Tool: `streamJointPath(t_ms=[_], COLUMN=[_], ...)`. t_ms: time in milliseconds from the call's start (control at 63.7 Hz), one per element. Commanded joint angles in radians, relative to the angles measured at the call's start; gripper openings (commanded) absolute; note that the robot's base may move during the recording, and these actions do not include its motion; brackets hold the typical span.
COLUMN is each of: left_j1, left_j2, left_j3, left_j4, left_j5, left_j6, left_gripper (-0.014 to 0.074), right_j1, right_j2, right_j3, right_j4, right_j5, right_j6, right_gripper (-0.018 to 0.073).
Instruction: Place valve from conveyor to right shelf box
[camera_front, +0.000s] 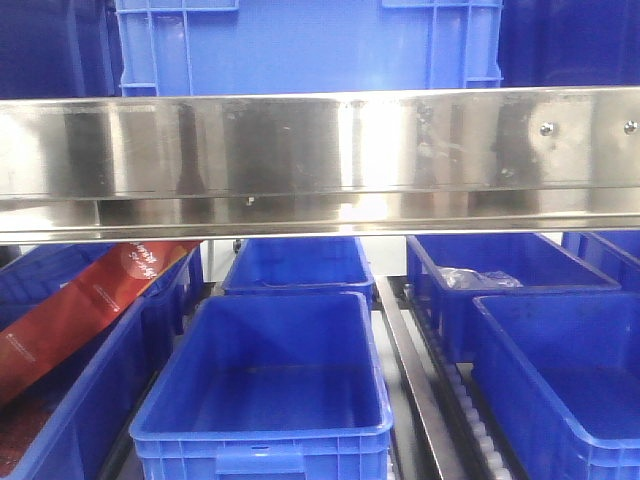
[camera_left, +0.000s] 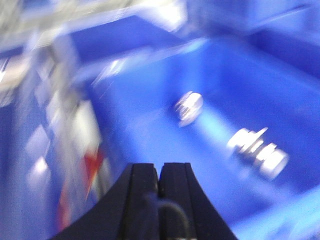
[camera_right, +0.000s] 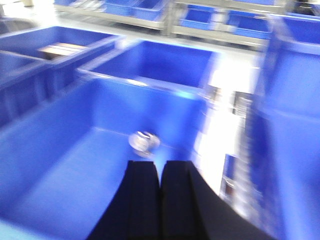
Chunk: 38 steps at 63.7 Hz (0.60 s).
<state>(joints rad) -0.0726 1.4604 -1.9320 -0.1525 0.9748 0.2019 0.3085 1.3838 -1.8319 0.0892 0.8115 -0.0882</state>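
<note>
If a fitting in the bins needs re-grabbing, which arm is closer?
Probably right: its shut gripper points straight at a fitting just ahead in the blue box. The left view's fittings lie off to one side.

The shelf rail (camera_front: 320, 160) is polished, mirror-bright metal with smudges. The blue boxes (camera_front: 265, 390) look like smooth, slightly glossy moulded plastic. Both claws (camera_left: 160, 175) (camera_right: 160, 175) are matt black. The valve (camera_right: 144, 141) is shiny silver metal, blurred.
</note>
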Motion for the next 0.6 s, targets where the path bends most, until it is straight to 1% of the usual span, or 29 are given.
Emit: streamJointPath(t_ms=[0,47,110,157,204,314,424,518,581], left_j1=[0.043,0.063,0.073,0.073,0.073,0.073,0.073,0.073,0.073], left_j2=[-0.100,-0.181,-0.270,-0.333,-0.420,-0.606,-0.763,-0.887,-0.952], left_j3=[0.125,0.244,0.370,0.458,0.578,0.829,1.048,1.207,1.290], left_j4=[-0.038,-0.038,-0.038,-0.038,-0.038,-0.038,-0.038,-0.038,-0.038], left_j5=[-0.066,-0.120,-0.179,-0.226,-0.282,-0.437,-0.596,-0.675,-0.698], left_j6=[-0.011,-0.011,-0.011,-0.011,-0.011,-0.011,-0.011,-0.011,-0.011], left_gripper=[-0.0111,-0.0111,-0.0111,-0.0111,-0.0111,-0.0111,-0.0111,-0.0111,-0.0111], right_j1=[-0.010,-0.010,-0.010,-0.010,-0.010,-0.010,-0.010,-0.010,-0.010], right_j2=[-0.086,-0.142,-0.211,-0.273,-0.326,-0.448,-0.564,-0.642,-0.691], right_j3=[0.129,0.226,0.355,0.447,0.538,0.742,0.944,1.087,1.167], right_j4=[-0.004,-0.004,-0.004,-0.004,-0.004,-0.004,-0.004,-0.004,-0.004], right_j5=[-0.067,-0.128,-0.200,-0.250,-0.295,-0.395,-0.487,-0.551,-0.590], right_j6=[-0.008,-0.008,-0.008,-0.008,-0.008,-0.008,-0.008,-0.008,-0.008], right_gripper=[-0.0157,-0.0157,-0.0157,-0.0157,-0.0157,-0.0160,-0.0162,-0.0162,-0.0162])
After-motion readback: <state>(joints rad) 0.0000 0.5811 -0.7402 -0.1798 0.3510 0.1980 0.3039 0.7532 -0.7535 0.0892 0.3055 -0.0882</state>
